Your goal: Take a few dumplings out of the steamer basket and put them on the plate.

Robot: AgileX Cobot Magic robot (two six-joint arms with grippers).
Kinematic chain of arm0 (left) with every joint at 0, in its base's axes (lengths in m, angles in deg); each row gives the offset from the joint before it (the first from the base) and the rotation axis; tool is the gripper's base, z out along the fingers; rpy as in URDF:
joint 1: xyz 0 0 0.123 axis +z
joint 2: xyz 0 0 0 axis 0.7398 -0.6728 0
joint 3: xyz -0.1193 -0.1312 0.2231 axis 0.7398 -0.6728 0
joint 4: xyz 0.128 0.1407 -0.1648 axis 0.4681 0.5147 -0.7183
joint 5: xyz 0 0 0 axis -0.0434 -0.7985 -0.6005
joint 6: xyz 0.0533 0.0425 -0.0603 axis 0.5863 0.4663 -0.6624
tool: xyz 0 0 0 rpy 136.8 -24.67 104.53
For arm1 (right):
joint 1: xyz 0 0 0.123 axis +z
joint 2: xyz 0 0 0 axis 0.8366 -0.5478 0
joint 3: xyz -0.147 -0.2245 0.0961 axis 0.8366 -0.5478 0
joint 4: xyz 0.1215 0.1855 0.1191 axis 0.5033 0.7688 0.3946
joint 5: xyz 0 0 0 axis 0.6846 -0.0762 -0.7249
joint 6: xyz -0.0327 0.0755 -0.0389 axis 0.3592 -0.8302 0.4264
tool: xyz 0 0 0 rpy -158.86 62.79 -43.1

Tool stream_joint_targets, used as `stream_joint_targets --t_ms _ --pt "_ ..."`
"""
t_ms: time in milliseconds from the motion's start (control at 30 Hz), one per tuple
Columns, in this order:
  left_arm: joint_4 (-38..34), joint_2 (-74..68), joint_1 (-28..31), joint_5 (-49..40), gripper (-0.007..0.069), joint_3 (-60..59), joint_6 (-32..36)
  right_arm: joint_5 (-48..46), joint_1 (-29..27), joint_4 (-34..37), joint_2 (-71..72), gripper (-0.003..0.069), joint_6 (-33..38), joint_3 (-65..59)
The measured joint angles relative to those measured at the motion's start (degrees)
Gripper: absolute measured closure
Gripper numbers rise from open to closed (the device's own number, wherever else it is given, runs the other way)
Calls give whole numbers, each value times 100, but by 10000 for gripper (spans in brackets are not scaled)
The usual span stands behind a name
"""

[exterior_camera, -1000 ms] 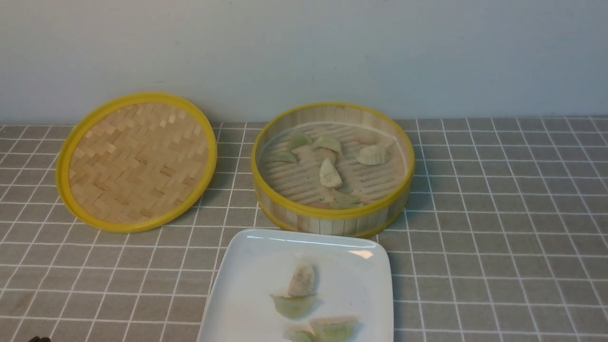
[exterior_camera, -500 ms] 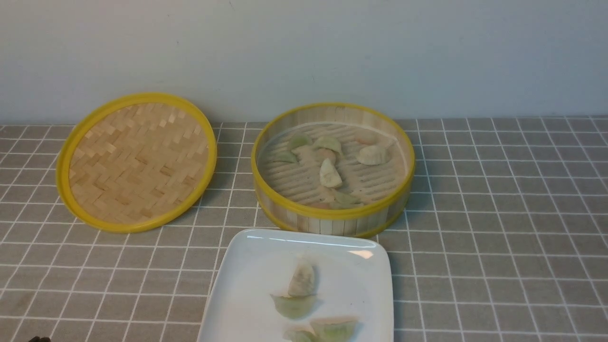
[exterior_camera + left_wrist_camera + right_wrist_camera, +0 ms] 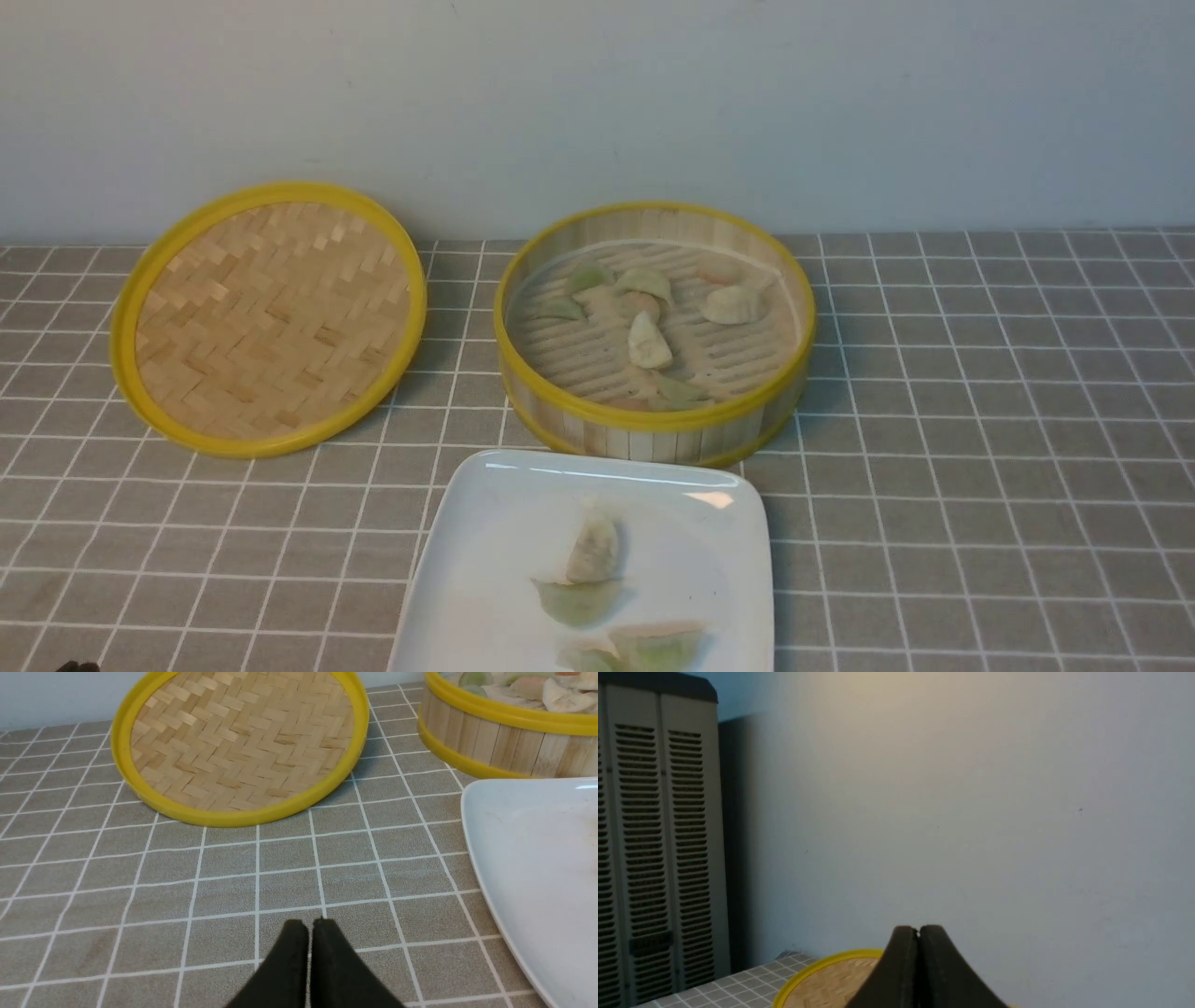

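- Left gripper (image 3: 309, 926): black fingers pressed together, nothing between them, poised over bare grey checked tablecloth (image 3: 233, 877), apart from everything on it.
- Right gripper (image 3: 918, 933): fingers likewise closed and empty, raised and aimed at the pale wall (image 3: 971, 788); below its tips only the woven lid and a corner of the cloth seen; a louvred cabinet (image 3: 654, 835) off to one side.
- Woven lid (image 3: 268, 317), yellow-rimmed, leaned against the wall on the robot's left, beside the steamer basket but not touching.
- Steamer basket (image 3: 653, 425) stood at centre near the wall, uncovered, with about 8 dumplings (image 3: 649, 341) on its slatted floor: green, cream and pinkish, mostly toward its back.
- Plate (image 3: 485, 560) sat just in front of the basket, nearly touching it, cut off by the near edge.
- On the plate: 1 cream dumpling (image 3: 594, 551), 1 green dumpling (image 3: 577, 602) touching it, more green ones (image 3: 653, 646) at the picture's edge.
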Motion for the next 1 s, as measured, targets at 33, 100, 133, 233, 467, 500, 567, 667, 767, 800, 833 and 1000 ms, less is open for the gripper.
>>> stream_joint_targets --t_ms 33,100,133,233,467,500,567,667,767,800,833,1000 --pt "0 0 0 0 629 0 0 8 0 43 0 673 34 -52" --pt "0 0 0 0 629 0 0 13 0 59 -5 673 54 -140" --pt "0 0 0 0 629 0 0 13 0 59 -5 673 61 -196" --pt "0 0 0 0 629 0 0 13 -230 23 -5 673 109 -427" --pt "0 0 0 0 629 0 0 -88 -2408 10 -5 673 76 -1418" --pt "0 0 0 0 629 0 0 -93 -2671 10 -5 673 76 -1554" --pt "0 0 0 0 629 0 0 -99 -3193 10 -5 673 70 -1869" --pt "0 0 0 0 629 0 0 -179 -3656 10 -10 673 70 -2254" --pt "0 0 0 -6 629 0 0 -376 -3882 -33 -20 673 65 -2357" --pt "0 0 0 -6 629 0 0 -390 -3895 -48 -20 673 65 -2357" --pt "0 0 0 -6 629 0 0 -396 -3901 -49 -20 673 65 -2357" --pt "0 0 0 -6 629 0 0 -430 -3907 -49 -20 673 63 -2350"
